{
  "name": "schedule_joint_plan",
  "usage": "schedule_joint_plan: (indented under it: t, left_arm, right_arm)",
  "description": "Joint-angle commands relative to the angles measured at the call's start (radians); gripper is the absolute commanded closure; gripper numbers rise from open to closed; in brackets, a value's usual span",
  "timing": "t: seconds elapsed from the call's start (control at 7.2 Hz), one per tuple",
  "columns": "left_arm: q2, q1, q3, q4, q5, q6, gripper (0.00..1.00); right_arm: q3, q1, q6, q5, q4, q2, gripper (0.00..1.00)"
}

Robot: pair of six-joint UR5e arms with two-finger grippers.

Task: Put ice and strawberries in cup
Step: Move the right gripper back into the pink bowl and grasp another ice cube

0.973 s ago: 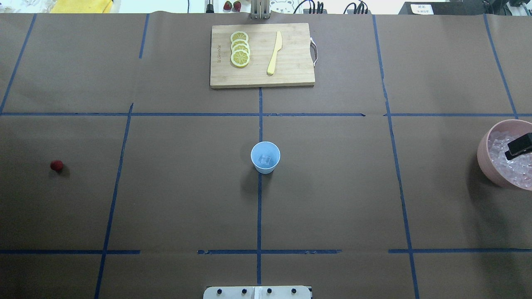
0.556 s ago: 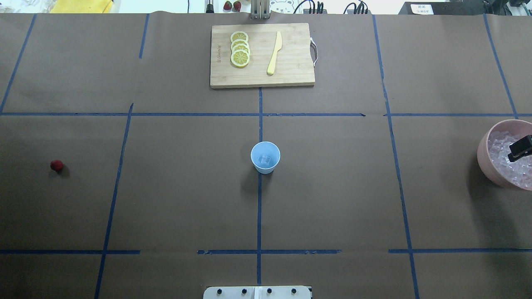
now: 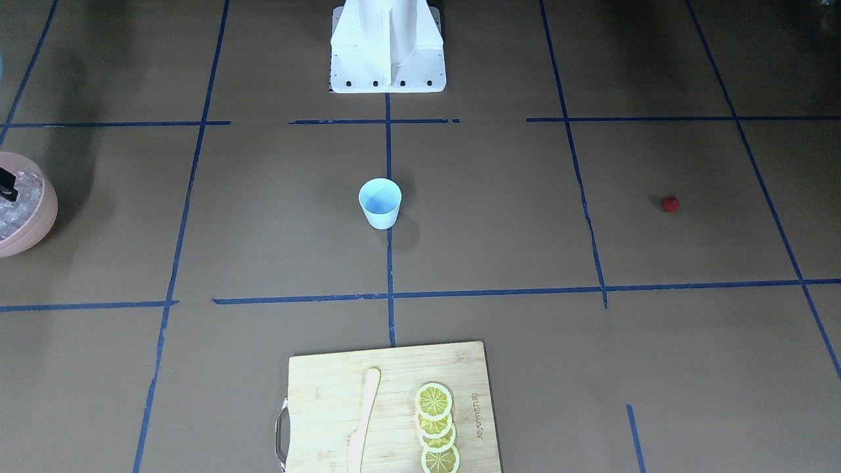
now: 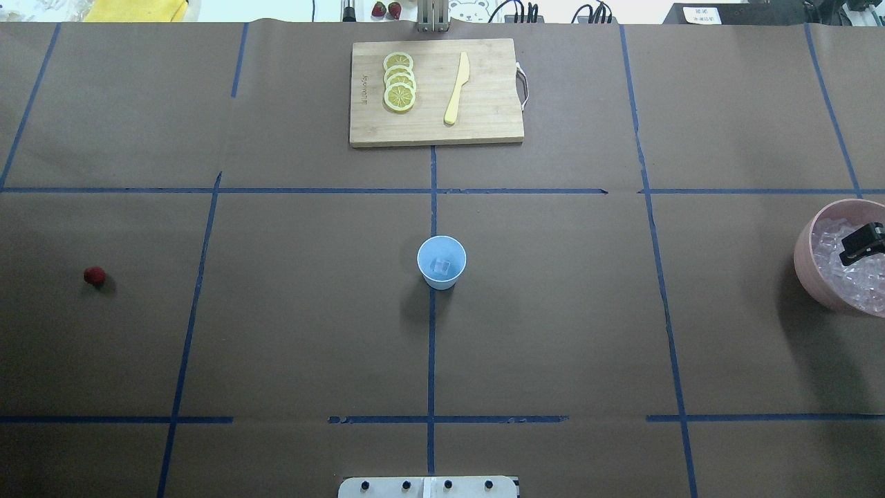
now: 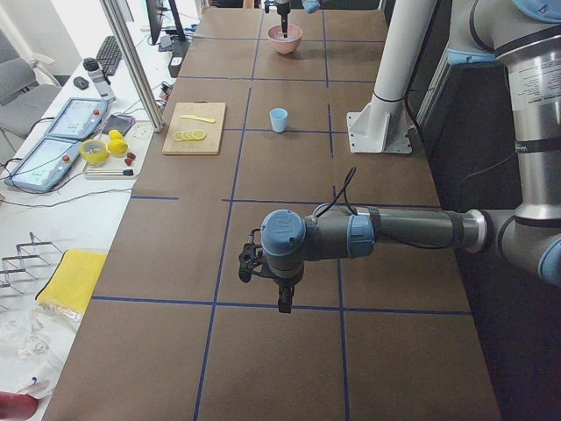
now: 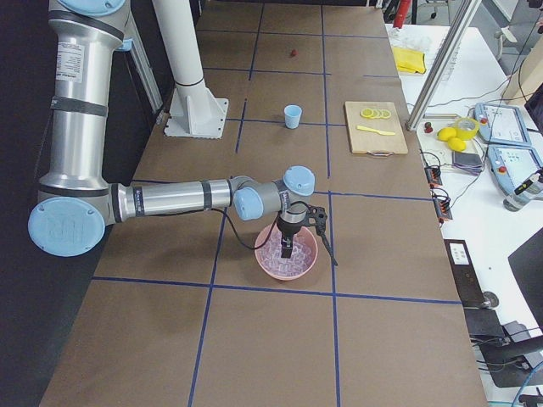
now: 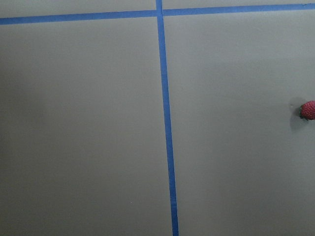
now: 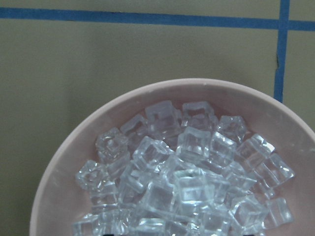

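Clear ice (image 8: 187,187) lies heaped beneath the right gripper (image 4: 859,243), closure impossible to tell.

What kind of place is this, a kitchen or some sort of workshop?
Most likely a robotics lab, not a kitchen: a brown paper-covered table gridded with blue tape, a grey jointed robot arm reaching over it, and touchscreen control tablets on a side bench.

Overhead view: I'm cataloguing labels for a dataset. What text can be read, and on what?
Cutting board: print along its short edge, too small to read.
White card at the view's top right: dark characters, blurred.
Nothing else reads as text.
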Motion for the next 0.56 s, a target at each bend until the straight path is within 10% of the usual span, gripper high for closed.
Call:
schedule_joint_plan:
  t: [0.0,0.42]
  left_arm:
    - [0.0,0.0,-0.002,0.0,0.0,0.0,0.0]
    - [0.002,0.0,-0.002,0.0,0.0,0.0,0.0]
  right_arm:
    - [0.0,-0.02,0.022,0.002,0.002,0.001,0.14]
    - [0.003,-0.034,0.027,0.001,0.004,0.001,0.47]
